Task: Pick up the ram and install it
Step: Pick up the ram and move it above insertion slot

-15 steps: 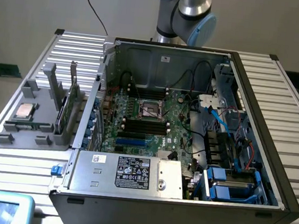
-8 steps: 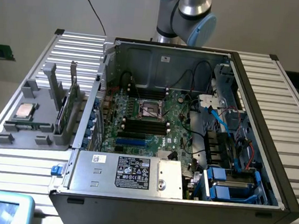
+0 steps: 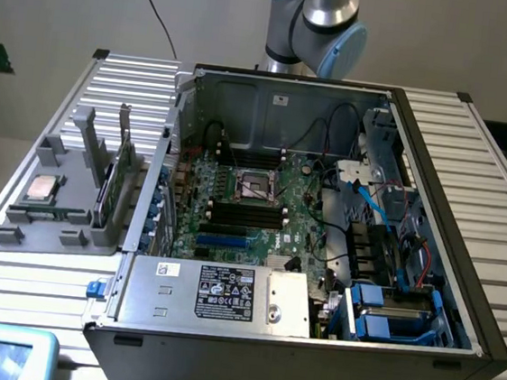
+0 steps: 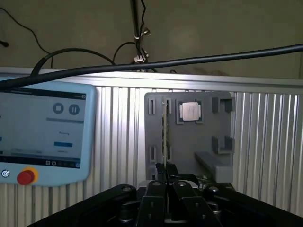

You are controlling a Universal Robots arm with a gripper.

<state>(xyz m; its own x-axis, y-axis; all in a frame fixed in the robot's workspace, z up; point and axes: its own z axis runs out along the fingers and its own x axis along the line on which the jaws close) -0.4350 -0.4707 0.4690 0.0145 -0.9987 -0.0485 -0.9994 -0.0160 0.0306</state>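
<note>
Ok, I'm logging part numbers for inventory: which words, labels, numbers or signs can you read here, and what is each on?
Nothing here can be read as words or numbers.
Black label on the power supply: print too small to read.
White sticker beside it: unreadable.
Tablet screen: text lines blurred; two round button icons, no legible words.
Processor chip: markings too small to read.
</note>
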